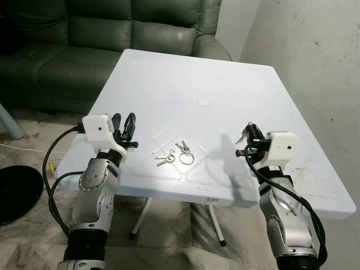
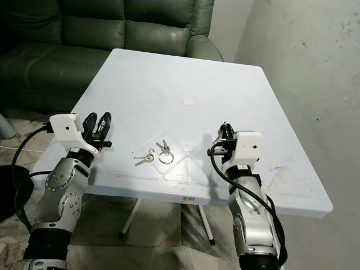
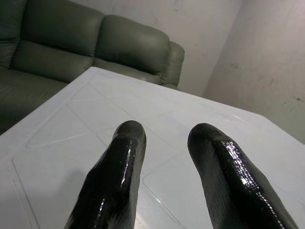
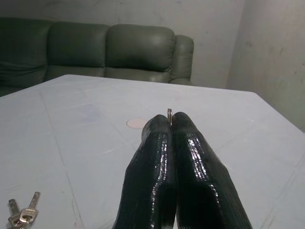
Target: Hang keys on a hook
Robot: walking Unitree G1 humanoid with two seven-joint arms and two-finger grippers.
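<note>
A bunch of keys [image 1: 181, 153] on a metal ring [image 2: 165, 157] lies flat on the white table [image 1: 225, 84], near its front edge, between my two arms. The same bunch of keys [image 4: 21, 214] shows low in the right wrist view. My right gripper [image 1: 250, 129] hovers above the table to the right of that bunch. It is shut on a thin key ring [image 4: 169, 115] pinched at its fingertips, and a small key [image 1: 241, 136] dangles beside them. My left gripper [image 1: 124, 119] stands open over the table's left edge, with nothing between its fingers [image 3: 127, 138].
A dark green leather sofa [image 1: 101, 34] stands behind the table. A small round disc [image 1: 203, 102] sits at the table's centre. A grey wall [image 1: 315, 50] runs along the right. A black round object [image 1: 17, 191] lies on the floor at the left.
</note>
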